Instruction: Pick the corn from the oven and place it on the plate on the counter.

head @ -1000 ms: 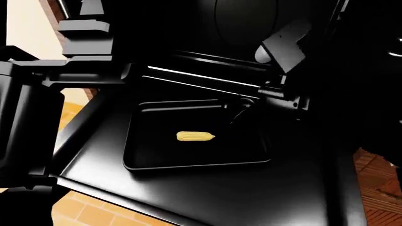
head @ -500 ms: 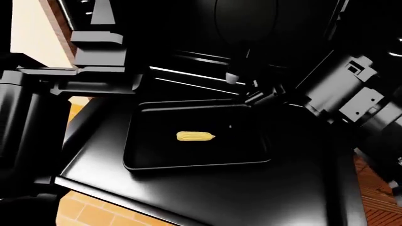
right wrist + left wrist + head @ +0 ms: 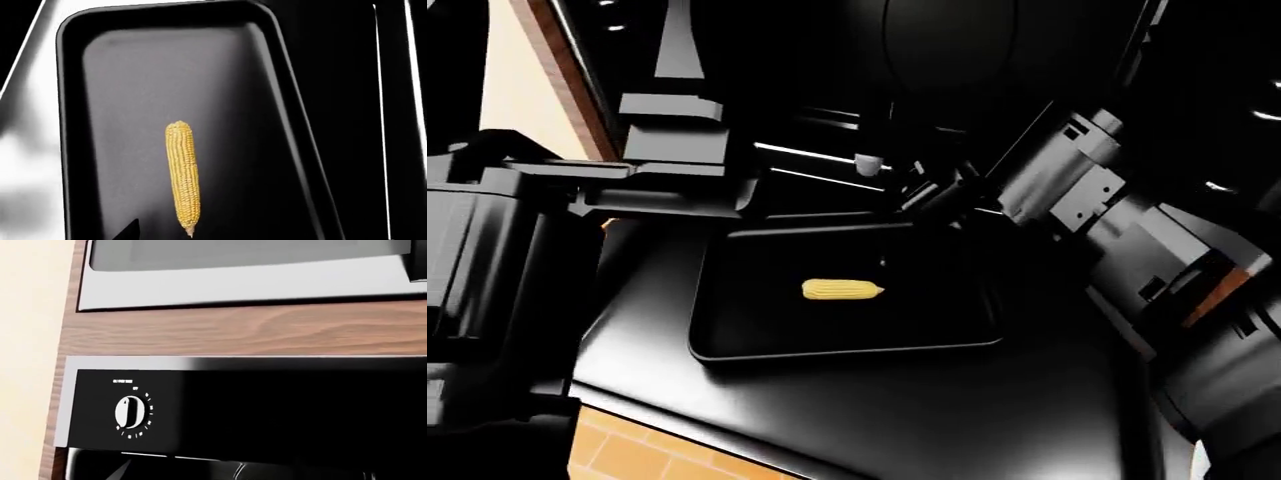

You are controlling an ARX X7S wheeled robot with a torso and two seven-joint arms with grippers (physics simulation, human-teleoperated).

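The corn [image 3: 843, 290] lies flat in the shallow black tray [image 3: 727, 335], which sits on the oven's [image 3: 868, 410] open glossy door. In the right wrist view the corn [image 3: 182, 175] lies lengthwise on the tray [image 3: 73, 125]. My right gripper [image 3: 894, 235] hangs just above the tray's far right corner, short of the corn. One dark fingertip [image 3: 128, 231] shows off to the side, so the jaws stand apart and empty. My left gripper [image 3: 674, 110] is raised at the left, away from the tray; its jaws are unclear. The plate and counter are out of view.
The left wrist view faces the oven's black control panel [image 3: 267, 405] with a white knob [image 3: 131, 411]. Above it are a wood band [image 3: 233, 330] and a silver appliance [image 3: 253, 275]. Orange floor tiles [image 3: 641, 450] show below the door's front edge.
My right arm has swung left and reached in over the tray's far right corner. My left arm has shifted right. The corn has not moved.
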